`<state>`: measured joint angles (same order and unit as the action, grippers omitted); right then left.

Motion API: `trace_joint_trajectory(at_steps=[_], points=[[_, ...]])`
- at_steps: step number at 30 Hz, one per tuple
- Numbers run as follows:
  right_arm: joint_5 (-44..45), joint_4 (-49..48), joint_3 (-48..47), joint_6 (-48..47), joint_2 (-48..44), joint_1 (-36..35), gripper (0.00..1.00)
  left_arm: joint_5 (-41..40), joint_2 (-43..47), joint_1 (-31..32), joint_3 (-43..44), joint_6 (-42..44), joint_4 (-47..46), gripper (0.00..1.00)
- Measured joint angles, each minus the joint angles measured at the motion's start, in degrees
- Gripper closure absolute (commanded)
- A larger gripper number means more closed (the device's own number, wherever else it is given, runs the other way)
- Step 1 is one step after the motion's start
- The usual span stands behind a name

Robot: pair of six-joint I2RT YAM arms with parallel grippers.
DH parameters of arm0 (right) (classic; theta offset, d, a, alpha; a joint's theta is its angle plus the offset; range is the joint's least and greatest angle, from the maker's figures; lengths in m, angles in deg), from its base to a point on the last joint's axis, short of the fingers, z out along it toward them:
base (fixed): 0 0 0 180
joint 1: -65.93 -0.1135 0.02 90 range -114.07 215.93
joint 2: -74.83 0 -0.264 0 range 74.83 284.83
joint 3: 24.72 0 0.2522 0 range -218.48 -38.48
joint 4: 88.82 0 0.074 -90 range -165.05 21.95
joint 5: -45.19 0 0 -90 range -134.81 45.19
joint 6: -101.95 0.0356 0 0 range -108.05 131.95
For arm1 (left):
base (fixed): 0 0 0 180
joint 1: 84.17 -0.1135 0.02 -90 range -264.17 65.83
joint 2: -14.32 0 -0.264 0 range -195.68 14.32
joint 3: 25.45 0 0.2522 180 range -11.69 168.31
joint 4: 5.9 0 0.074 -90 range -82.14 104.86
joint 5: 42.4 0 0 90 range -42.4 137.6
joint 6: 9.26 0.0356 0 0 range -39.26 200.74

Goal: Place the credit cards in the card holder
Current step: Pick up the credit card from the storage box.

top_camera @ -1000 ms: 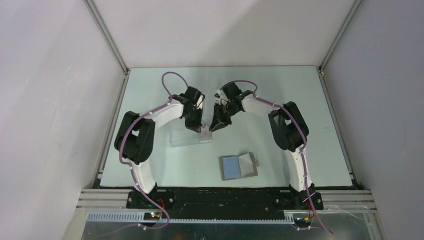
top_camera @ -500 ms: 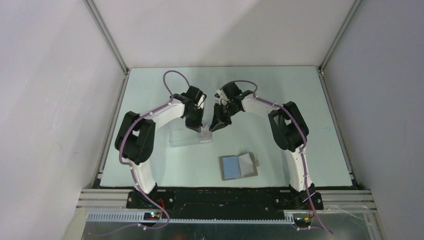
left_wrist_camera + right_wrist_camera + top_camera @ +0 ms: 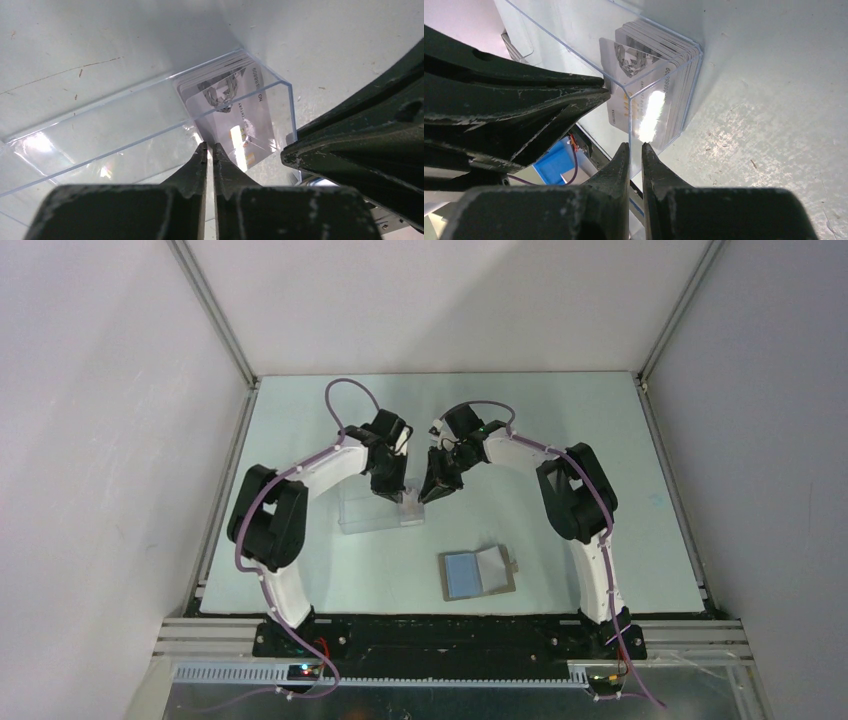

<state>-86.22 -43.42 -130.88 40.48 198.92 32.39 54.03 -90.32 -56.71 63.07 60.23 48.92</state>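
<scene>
Several credit cards (image 3: 223,82) stand stacked in the right end of a clear plastic box (image 3: 365,512); they also show in the right wrist view (image 3: 659,60). The front card (image 3: 235,125) leans away from the stack. My left gripper (image 3: 210,146) reaches into the box and is shut beside that card's lower edge. My right gripper (image 3: 635,145) is shut on the box's end wall (image 3: 630,115) beside the cards. In the top view the left gripper (image 3: 392,497) and right gripper (image 3: 430,498) meet at the box's right end. The card holder (image 3: 478,573) lies open, blue lining up, nearer the arm bases.
The box's long left part (image 3: 100,130) holds nothing. The right gripper's body (image 3: 360,145) sits close on the right of the left wrist view. The enclosure's walls and metal rails (image 3: 225,470) bound the table.
</scene>
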Motion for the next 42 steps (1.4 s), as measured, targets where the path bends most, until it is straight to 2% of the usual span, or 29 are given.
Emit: trace_joint_trajectory(at_steps=[11,16,29,42], points=[[0.0,0.0,0.0,0.0,0.0,0.0,0.88,2.8,2.3,0.2,0.5,-0.5,-0.2,0.74],[0.0,0.0,0.0,0.0,0.0,0.0,0.88,3.7,2.4,0.4,0.8,-0.5,-0.4,0.7],[0.0,0.0,0.0,0.0,0.0,0.0,0.88,4.6,2.7,0.4,0.8,-1.5,-0.8,0.7],[-0.5,-0.4,0.0,0.1,0.2,-0.1,0.88,8.7,3.7,1.2,0.7,-4.0,-5.3,0.72]])
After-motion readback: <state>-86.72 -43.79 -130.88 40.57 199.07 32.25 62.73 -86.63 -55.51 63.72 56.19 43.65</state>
